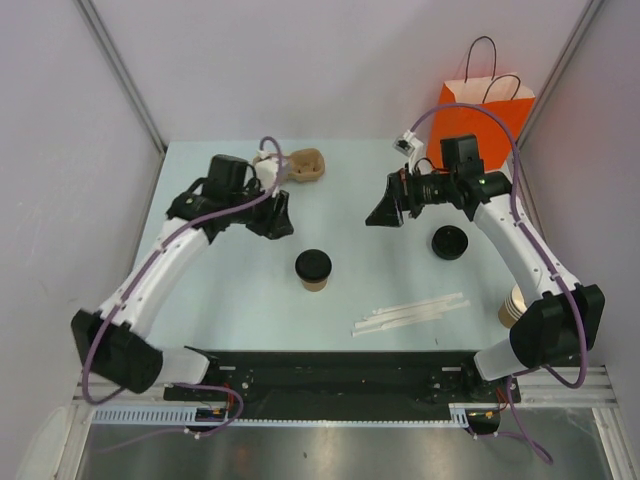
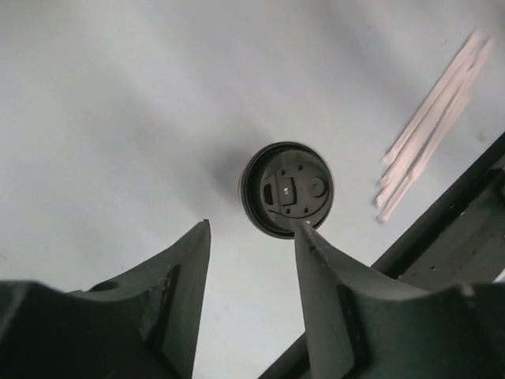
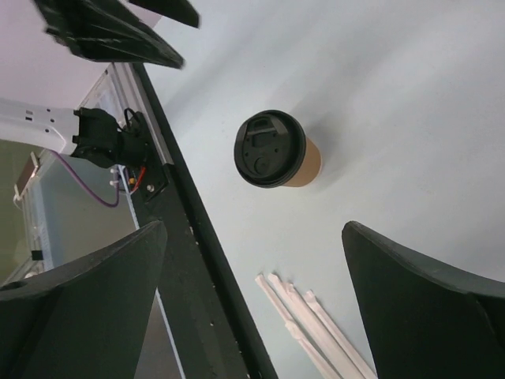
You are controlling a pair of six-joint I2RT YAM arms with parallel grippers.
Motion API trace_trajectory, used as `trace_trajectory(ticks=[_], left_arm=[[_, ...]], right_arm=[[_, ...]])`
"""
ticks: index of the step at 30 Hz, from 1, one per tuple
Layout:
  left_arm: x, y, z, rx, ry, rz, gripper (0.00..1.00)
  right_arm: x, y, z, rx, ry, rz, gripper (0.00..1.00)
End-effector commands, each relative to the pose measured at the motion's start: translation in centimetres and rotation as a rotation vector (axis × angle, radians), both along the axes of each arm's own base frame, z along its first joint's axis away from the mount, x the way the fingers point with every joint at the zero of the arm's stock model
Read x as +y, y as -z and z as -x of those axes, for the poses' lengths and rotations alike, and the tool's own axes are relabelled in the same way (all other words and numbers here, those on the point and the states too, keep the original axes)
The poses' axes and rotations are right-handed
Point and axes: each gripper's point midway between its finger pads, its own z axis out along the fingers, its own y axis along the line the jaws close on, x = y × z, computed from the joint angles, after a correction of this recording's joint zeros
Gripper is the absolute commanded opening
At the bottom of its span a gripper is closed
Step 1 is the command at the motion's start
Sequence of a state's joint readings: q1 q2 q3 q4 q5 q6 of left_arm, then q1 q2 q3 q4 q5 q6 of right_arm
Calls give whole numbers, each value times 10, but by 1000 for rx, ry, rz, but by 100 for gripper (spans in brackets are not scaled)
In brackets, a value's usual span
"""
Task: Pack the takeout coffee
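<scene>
Spread partway, the left end effector [image 1: 278, 222] hangs above the table [image 1: 200, 290], just behind and to the left of the takeout coffee [image 1: 313, 268]. Its two dark fingers [image 2: 189, 268] stand apart with nothing between them. In the left wrist view the cup's black lid shows in the gap past their tips.

Farther behind the takeout coffee, and slightly left of it, a brown object [image 1: 305, 165] lies near the table's back edge. What it is I cannot tell.

The takeout coffee stands upright on the table between the two arms, lid on, free of both end effectors. Its tan wall shows in the right wrist view.

To its right and nearer the arm bases lie several pale stir sticks [image 1: 410, 315], roughly side by side.

Behind and to the right of the takeout coffee, the right end effector [image 1: 385, 212] hangs with its jaws spread wide and empty.

Farther right of the takeout coffee a loose black lid [image 1: 450, 242] lies flat. An orange bag [image 1: 487, 110] stands well behind and to the right of the cup. A stack of paper cups [image 1: 512, 308] stands far to its right, beside the right arm.
</scene>
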State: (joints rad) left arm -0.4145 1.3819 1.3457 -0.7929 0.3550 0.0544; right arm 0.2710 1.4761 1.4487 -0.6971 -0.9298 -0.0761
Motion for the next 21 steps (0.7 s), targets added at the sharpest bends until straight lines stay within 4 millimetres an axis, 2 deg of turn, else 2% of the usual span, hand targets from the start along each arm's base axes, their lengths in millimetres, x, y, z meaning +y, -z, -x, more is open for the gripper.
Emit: trace_trajectory(ticks=[1, 3, 4, 5, 6, 7, 9, 10, 12, 13, 15, 18, 19, 21], left_arm=[[-24, -46, 36, -91, 172, 286, 48], [-37, -35, 58, 34, 214, 404, 40], [-41, -32, 64, 77, 218, 441, 37], [-45, -21, 67, 109, 218, 478, 31], [-49, -21, 74, 177, 207, 531, 27], [-50, -19, 74, 187, 194, 549, 19], [-52, -9, 69, 191, 163, 575, 12], [-53, -5, 66, 192, 151, 576, 8], [-54, 4, 61, 203, 127, 580, 5], [-55, 9, 59, 215, 118, 575, 3], [-56, 21, 53, 242, 93, 562, 1], [-56, 35, 48, 281, 64, 548, 0], [-57, 39, 47, 291, 55, 547, 0], [-57, 47, 45, 321, 36, 546, 0]], right_arm=[[26, 2, 7, 51, -55, -63, 99], [40, 9, 12, 103, -77, -72, 94], [51, 13, 19, 128, -105, -74, 92], [60, 18, 19, 176, -118, -86, 87], [66, 22, 22, 204, -134, -91, 83], [72, 25, 25, 235, -148, -96, 80], [88, 36, 31, 296, -178, -100, 68], [93, 38, 30, 301, -187, -105, 58], [103, 49, 32, 358, -195, -102, 50], [107, 50, 32, 361, -204, -110, 42], [114, 60, 32, 421, -211, -111, 37], [121, 70, 32, 469, -220, -111, 24], [123, 74, 32, 475, -223, -109, 16], [127, 81, 35, 495, -229, -98, 13]])
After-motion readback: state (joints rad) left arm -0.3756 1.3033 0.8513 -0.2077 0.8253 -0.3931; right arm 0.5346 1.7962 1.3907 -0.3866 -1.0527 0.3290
